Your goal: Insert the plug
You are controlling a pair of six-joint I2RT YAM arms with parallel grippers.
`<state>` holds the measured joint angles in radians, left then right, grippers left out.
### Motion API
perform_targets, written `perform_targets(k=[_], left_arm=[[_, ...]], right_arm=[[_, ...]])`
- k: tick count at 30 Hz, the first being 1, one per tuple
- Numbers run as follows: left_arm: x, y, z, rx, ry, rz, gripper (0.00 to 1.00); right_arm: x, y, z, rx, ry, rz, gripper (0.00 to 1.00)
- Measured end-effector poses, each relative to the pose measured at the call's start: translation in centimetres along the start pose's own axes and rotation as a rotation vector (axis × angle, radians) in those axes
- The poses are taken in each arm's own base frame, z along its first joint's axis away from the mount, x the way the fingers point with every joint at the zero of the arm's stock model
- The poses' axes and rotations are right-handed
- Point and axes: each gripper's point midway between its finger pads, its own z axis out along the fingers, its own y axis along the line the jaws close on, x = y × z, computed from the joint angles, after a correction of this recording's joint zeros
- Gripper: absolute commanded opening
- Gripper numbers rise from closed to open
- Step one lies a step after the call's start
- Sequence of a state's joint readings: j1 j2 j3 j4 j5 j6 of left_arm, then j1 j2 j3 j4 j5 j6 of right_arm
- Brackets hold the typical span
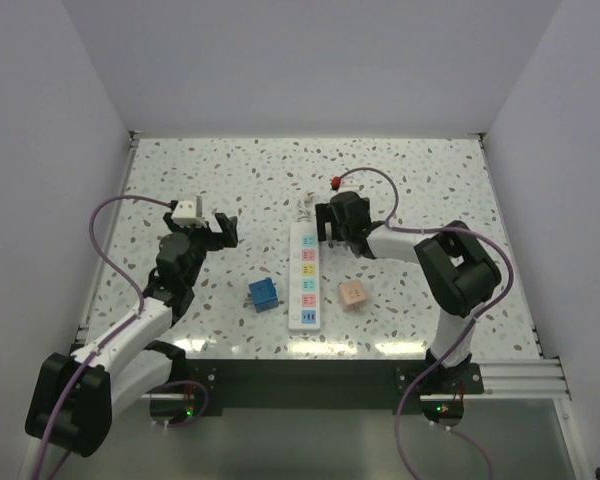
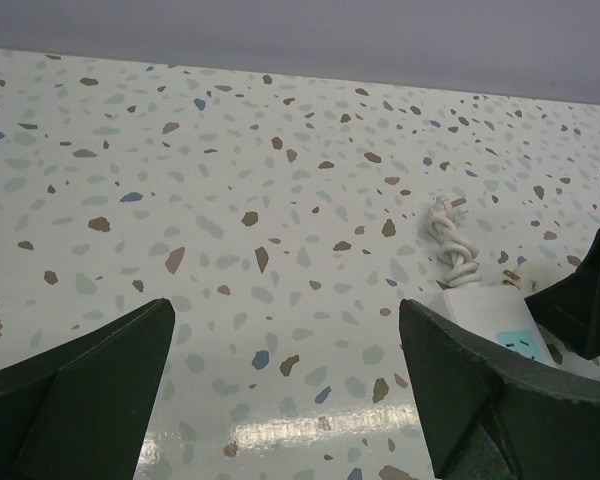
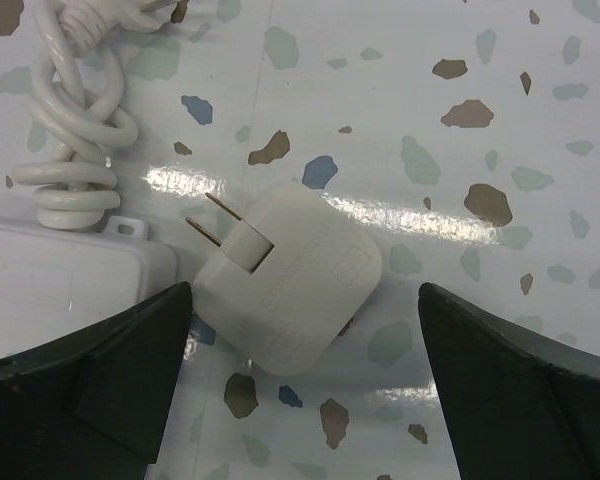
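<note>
The white plug point(image 3: 290, 285) lies flat on the speckled table point(image 1: 430, 180), its 2 flat prongs pointing at the near corner of the power strip point(image 3: 70, 280), just beside the strip and not inserted. The right gripper point(image 3: 305, 300) hangs directly over it with its fingers spread wide, 1 on each side. The finger on the strip side comes very close to the plug's corner, though contact is hard to judge from this angle. The strip's white cord point(image 3: 75, 150) sits bundled at that same end. In the top view the strip runs lengthwise down the middle of the table, with a blue block point(image 1: 263, 294) to its left and a tan cube point(image 1: 352, 295) to its right. The left gripper point(image 2: 285, 320) is also spread, holding nothing, over bare table well left of the strip.
</note>
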<state>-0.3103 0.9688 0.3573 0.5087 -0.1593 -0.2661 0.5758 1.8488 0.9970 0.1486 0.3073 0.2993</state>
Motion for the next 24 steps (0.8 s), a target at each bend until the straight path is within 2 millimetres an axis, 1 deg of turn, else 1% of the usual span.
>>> perform_targets(k=[6,11,14,15,17,18,21,24], left_arm=[[-0.2,0.0,-0.1,0.002,-0.006,-0.001,1.00],[-0.4,-0.1,-0.1,0.002,-0.011,-0.002,1.00],[-0.4,-0.1,-0.1,0.003,-0.011,-0.002,1.00],[-0.4,-0.1,-0.1,0.003,-0.011,-0.002,1.00],[-0.4,-0.1,-0.1,0.005,-0.011,-0.002,1.00],[-0.4,-0.2,-0.1,0.007,-0.010,-0.002,1.00],[-0.4,-0.4,-0.1,0.021,-0.010,-0.002,1.00],[-0.3,-1.1,-0.2,0.056,-0.005,-0.003,1.00]], right_arm=[[0.1,-0.2,0.7,0.021,0.005,-0.003,0.98],[0.3,-0.2,0.7,0.022,0.011,-0.005,0.97],[0.6,-0.2,0.8,0.022,0.016,-0.003,0.77],[0.6,-0.2,0.9,0.024,0.016,-0.002,0.65],[0.6,-0.1,1.0,0.021,0.014,-0.002,0.56],[0.6,-0.1,1.0,0.022,0.014,-0.004,0.50],[0.6,-0.2,1.0,0.020,0.012,-0.010,0.41],[0.7,-0.1,0.6,0.000,-0.001,-0.030,0.36]])
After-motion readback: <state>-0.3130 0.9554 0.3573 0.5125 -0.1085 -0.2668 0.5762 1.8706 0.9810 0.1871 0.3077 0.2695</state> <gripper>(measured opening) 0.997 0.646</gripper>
